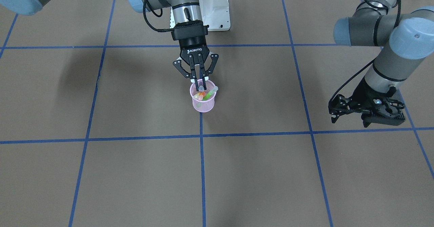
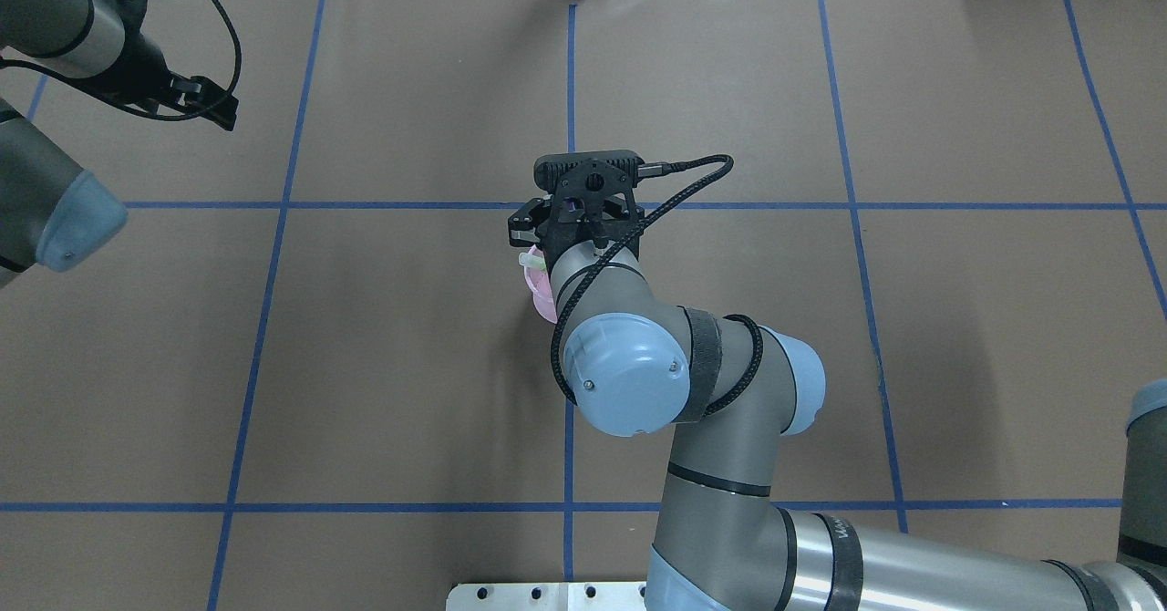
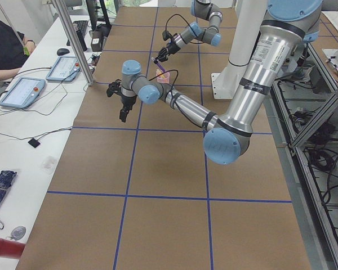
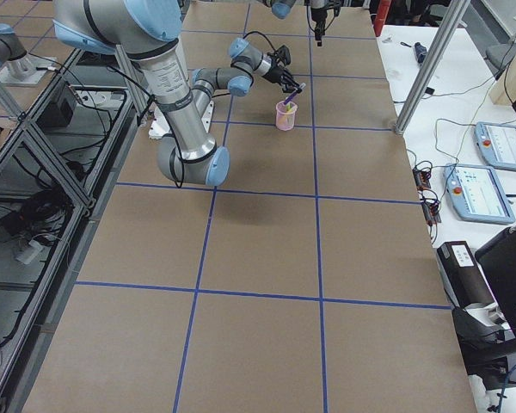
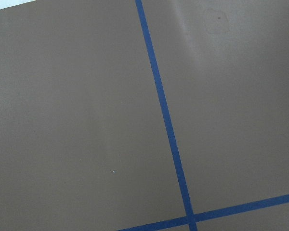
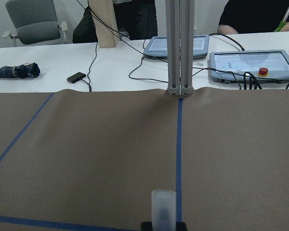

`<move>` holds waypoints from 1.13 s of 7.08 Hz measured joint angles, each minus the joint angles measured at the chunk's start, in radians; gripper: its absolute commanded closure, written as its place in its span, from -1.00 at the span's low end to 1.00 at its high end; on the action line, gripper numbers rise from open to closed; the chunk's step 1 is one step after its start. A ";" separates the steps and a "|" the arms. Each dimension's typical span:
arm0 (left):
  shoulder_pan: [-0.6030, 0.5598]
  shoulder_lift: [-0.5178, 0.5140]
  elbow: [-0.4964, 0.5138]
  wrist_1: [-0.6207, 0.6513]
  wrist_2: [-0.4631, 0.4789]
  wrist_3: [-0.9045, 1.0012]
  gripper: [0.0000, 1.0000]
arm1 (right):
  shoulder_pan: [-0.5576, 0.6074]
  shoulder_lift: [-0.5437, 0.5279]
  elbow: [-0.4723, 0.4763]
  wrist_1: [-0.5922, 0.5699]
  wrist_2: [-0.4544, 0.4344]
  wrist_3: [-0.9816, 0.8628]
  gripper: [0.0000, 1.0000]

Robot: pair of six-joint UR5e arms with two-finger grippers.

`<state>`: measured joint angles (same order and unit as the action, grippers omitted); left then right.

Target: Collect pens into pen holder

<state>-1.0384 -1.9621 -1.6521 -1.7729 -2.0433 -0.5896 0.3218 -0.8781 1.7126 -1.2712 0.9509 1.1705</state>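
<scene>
The right tool (image 1: 200,80) hangs tilted over the pen holder (image 1: 204,105), its fingers pressed together on the purple pen (image 1: 201,87). It pinches the pen near the upper end, so the pale cap pokes up between the fingertips in the right wrist view and the purple shaft points down into the cup mouth. Holding the pen at a slant probably lets it drop in lengthwise rather than catch on the rim. The pen holder stands upright on the counter (image 1: 135,172), right on a blue tape line near the middle. The green pen (image 1: 210,94), orange pen (image 1: 201,96) and yellow pen (image 1: 196,98) already sit inside it, leaning against the mesh wall with their ends above the rim. I judge this to be the last pen, low enough that letting go should finish the task; how deep its tip sits inside I cannot tell. The left tool (image 1: 349,122) waits well apart at the side of the counter, seemingly spread and holding nothing, clear of the working arm
</scene>
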 measured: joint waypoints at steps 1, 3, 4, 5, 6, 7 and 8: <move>0.000 -0.001 0.003 0.000 0.000 0.000 -0.98 | -0.005 0.000 -0.017 0.001 -0.011 -0.001 1.00; 0.000 0.000 0.010 0.000 0.000 -0.001 -0.98 | -0.020 0.000 -0.030 0.005 -0.021 0.004 -0.97; 0.000 0.000 0.016 -0.003 0.000 0.000 -0.98 | -0.028 0.000 -0.031 0.006 -0.025 0.010 -0.98; 0.000 0.000 0.024 -0.010 0.000 0.000 -0.98 | -0.036 0.001 -0.031 0.007 -0.034 0.013 -0.99; 0.000 0.000 0.031 -0.017 0.000 0.000 -0.98 | -0.039 0.004 -0.031 0.007 -0.041 0.013 -0.99; -0.002 0.000 0.035 -0.020 0.000 0.000 -0.98 | -0.040 0.007 -0.021 0.007 -0.039 0.011 -0.99; -0.013 -0.001 0.038 -0.019 -0.004 0.011 -0.98 | -0.032 0.008 0.010 -0.005 -0.008 0.006 -0.99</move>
<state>-1.0511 -1.9636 -1.6138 -1.7914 -2.0475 -0.5786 0.2897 -0.8696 1.7224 -1.2764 0.9426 1.1769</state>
